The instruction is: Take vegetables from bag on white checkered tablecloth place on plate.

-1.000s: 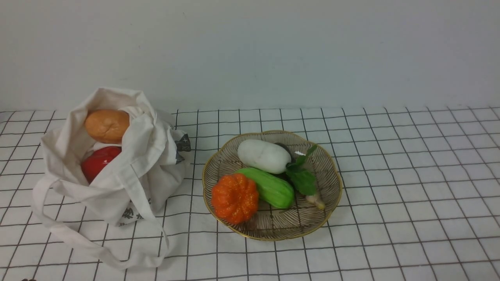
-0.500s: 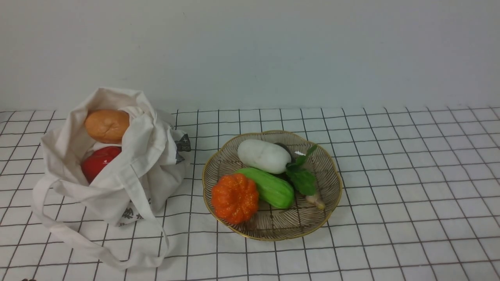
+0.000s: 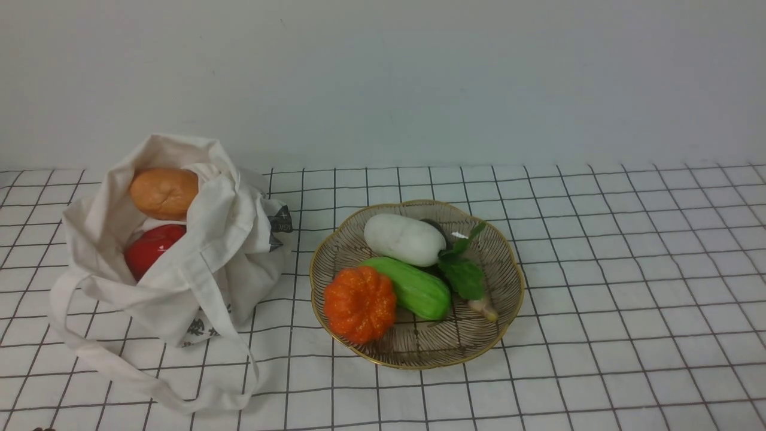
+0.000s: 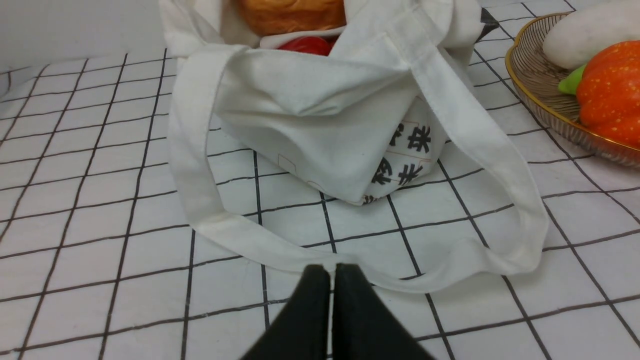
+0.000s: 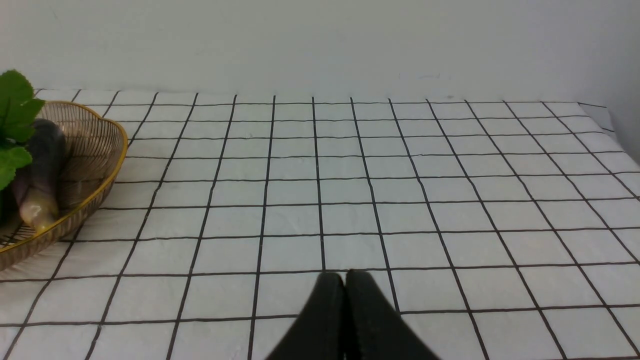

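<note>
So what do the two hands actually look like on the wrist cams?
Both look alike: the left hand and the right hand each show two plain matte black fingers tapering to narrow tips. No markings, cables or pads are visible. The arms themselves are out of frame.

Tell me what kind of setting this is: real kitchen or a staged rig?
Most likely a staged tabletop for robot practice, not a real kitchen: a white checkered tablecloth against a bare wall, toy vegetables on a plate, and a cloth bag holding more props.
</note>
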You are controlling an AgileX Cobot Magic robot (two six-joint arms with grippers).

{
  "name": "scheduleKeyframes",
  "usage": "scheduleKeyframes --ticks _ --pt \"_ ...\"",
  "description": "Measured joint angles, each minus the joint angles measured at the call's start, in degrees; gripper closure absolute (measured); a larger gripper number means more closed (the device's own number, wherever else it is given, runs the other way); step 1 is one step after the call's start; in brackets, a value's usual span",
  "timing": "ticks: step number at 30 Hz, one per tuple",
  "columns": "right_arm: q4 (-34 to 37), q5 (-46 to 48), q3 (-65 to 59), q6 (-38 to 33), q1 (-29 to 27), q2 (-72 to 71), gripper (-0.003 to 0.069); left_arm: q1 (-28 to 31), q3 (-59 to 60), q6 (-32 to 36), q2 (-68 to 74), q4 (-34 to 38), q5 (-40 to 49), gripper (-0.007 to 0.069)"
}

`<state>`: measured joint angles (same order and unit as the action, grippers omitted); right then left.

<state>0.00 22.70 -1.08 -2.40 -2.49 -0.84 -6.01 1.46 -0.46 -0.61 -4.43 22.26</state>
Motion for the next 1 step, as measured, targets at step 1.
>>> scheduleKeyframes --ticks 1 --pt "0.00 0.00 0.00 0.00 0.00 0.00 0.0675 0.00 0.00 0.00 0.00 0.00 0.00 0.0632"
